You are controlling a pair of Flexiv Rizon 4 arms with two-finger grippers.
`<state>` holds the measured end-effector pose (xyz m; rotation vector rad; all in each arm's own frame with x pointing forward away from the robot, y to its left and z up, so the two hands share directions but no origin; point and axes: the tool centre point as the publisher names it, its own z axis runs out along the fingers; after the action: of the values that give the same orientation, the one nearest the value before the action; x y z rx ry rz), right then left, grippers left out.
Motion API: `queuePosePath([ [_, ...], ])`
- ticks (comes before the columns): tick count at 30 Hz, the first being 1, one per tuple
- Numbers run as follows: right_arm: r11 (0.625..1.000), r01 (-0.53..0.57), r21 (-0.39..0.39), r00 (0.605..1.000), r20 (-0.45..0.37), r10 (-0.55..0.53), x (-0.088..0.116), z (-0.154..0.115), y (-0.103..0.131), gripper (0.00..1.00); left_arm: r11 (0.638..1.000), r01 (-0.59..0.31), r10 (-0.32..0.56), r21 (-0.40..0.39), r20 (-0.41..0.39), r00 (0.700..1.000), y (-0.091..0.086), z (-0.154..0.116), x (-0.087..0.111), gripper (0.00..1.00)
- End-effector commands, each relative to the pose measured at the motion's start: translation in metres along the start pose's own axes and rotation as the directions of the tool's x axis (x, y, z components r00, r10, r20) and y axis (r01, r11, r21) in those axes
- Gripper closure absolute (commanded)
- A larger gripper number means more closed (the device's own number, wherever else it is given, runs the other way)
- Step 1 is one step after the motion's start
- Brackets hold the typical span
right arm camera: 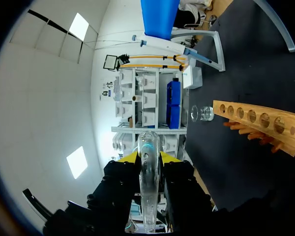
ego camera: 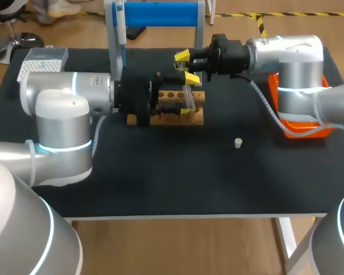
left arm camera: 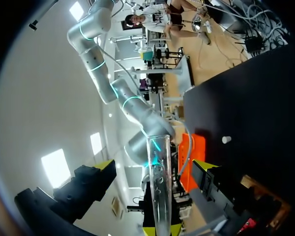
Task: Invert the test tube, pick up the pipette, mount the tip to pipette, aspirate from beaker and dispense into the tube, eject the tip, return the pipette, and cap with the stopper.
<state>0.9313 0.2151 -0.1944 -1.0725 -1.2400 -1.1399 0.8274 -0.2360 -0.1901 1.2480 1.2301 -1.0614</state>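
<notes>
1. Head view, placing: tube (ego camera: 188,96) out of the rack (ego camera: 196,118), held about level just above it by the right gripper (ego camera: 186,66). Left gripper (ego camera: 178,100) close in from the other side.
2. Head view, progress:
   - Judged mid-inversion, so only the first step is in hand.
   - Pipette (ego camera: 120,26) hanging on its stand (ego camera: 160,12), apparently untouched.
   - Stopper (ego camera: 238,143) loose on the table (ego camera: 160,183), well apart from the rack.
   - Seemingly all left to do: tip mounting, aspirating, dispensing, ejecting, pipette return, capping.
3. Head view, count: one tube, one pipette, one stopper, one rack, one white box (ego camera: 43,60), one orange tray (ego camera: 301,132), two grippers.
4. Left wrist view:
   - Left jaws wide open, gripping nothing.
   - Tube running crosswise between the fingers, clear of both.
   - Right gripper's yellow tips at one end of the tube.
   - Counted again: one stopper, one tray.
5. Right wrist view:
   - Right jaws closed on the tube, a yellow tip against either side.
   - Short length of glass showing past the tips.
   - Counted: one beaker (right arm camera: 201,113) on the table just beside the rack's end, one pipette on the stand, one rack with a single row of holes.
</notes>
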Motion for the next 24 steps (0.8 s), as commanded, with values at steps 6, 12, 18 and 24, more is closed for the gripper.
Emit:
queuePosePath([
  [6,1.0,0.001,0.0,1.0,0.003,-0.001,0.0007,-0.0006,-0.0003,1.0,1.0,0.023,-0.023,0.008,-0.025,0.999,0.0079,0.0009,0.0009,0.0],
  [12,1.0,0.001,0.0,1.0,0.003,-0.001,0.0007,-0.0006,-0.0003,1.0,1.0,0.022,-0.022,-0.003,-0.013,1.0,0.0115,-0.0016,-0.0006,0.02],
  [18,1.0,0.001,0.0,1.0,0.003,-0.001,0.0007,-0.0006,-0.0003,1.0,1.0,0.022,-0.022,-0.013,-0.003,1.0,0.0108,-0.0008,-0.0011,0.09],
  [24,1.0,0.001,0.0,1.0,0.003,-0.001,0.0007,-0.0006,-0.0003,1.0,1.0,0.026,-0.026,-0.015,0.002,1.0,0.011,0.0008,0.0012,0.13],
])
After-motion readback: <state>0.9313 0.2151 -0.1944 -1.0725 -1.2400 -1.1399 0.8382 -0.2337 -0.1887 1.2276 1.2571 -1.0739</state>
